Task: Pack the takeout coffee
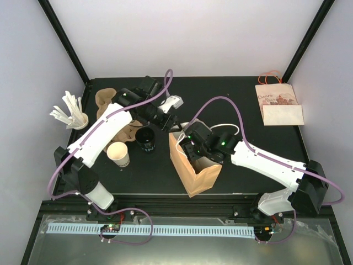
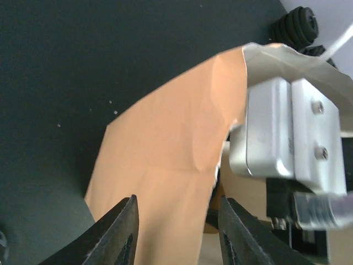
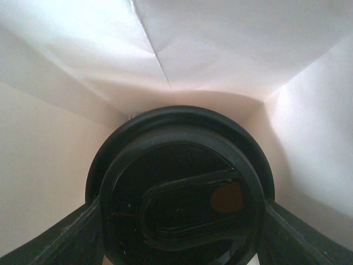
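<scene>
The right gripper (image 3: 182,215) is down inside the brown paper bag (image 1: 201,174). Its 2 fingers (image 3: 66,237) press on opposite sides of a coffee cup (image 3: 179,182) with a black lid, gripping it. The cup fills the space between the fingers, the bag's pale inner walls stand close on either side, and creased paper lies beyond it.

The left gripper (image 2: 176,226) is at the rim of the same bag, on the side away from the right arm. Its 2 fingers (image 2: 118,234) stand apart and are not clamped on anything. The bag's brown wall shows across the gap between them, but I cannot tell whether either finger touches the paper. Just to the right of this hand is the silver block (image 2: 287,132) on the right wrist.

Just beside the left hand, toward its own arm, stands a black cup (image 1: 145,139). A white cup (image 1: 118,154) lies a little farther on. A cardboard cup tray (image 1: 106,100) sits under the left arm, and a holder of white stirrers (image 1: 71,113) is past that. Well away to the right of the right hand, a second bag (image 1: 278,105) lies flat at the far corner of the table (image 1: 231,94).
</scene>
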Controlling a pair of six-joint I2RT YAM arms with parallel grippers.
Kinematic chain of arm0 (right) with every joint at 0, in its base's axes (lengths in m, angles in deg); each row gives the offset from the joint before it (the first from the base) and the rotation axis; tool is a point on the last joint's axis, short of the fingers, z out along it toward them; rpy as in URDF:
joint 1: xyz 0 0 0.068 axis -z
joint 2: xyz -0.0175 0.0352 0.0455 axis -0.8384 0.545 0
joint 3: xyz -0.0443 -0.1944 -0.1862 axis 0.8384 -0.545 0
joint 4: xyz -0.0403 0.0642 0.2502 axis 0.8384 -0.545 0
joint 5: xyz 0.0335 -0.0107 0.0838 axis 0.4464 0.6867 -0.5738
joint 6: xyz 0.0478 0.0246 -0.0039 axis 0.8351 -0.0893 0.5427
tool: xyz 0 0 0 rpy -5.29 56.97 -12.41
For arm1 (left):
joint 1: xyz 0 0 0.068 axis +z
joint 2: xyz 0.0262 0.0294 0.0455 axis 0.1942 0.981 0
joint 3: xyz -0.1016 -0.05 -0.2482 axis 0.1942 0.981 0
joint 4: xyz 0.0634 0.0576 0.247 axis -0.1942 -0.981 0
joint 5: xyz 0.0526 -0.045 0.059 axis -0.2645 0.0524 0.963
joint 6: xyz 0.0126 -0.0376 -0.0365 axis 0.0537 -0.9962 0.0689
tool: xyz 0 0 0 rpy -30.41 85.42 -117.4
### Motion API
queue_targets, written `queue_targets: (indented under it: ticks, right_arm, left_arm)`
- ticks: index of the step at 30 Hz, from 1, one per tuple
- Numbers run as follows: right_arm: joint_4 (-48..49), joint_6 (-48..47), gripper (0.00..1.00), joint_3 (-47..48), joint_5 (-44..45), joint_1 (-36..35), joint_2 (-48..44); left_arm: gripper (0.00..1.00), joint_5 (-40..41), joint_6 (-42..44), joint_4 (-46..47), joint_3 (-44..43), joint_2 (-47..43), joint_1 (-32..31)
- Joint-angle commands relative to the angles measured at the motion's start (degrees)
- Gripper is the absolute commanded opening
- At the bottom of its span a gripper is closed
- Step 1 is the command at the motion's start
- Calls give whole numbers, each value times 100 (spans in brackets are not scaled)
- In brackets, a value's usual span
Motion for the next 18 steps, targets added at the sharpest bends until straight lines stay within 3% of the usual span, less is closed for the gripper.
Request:
queue_targets:
  ticks: [1,10,18]
  right_arm:
    - [-74,7,27,-25,-70,-11,-17]
    - [0,13,27,-153,-24,-5,-92]
    - [-256,-107,26,121,653,-43,-58]
  left_arm:
    - [38,684,229,-149,-613,300,-173]
    - [3,867,311,-159,-807,332,-399]
    - [2,1166,324,93,-804,78,-647]
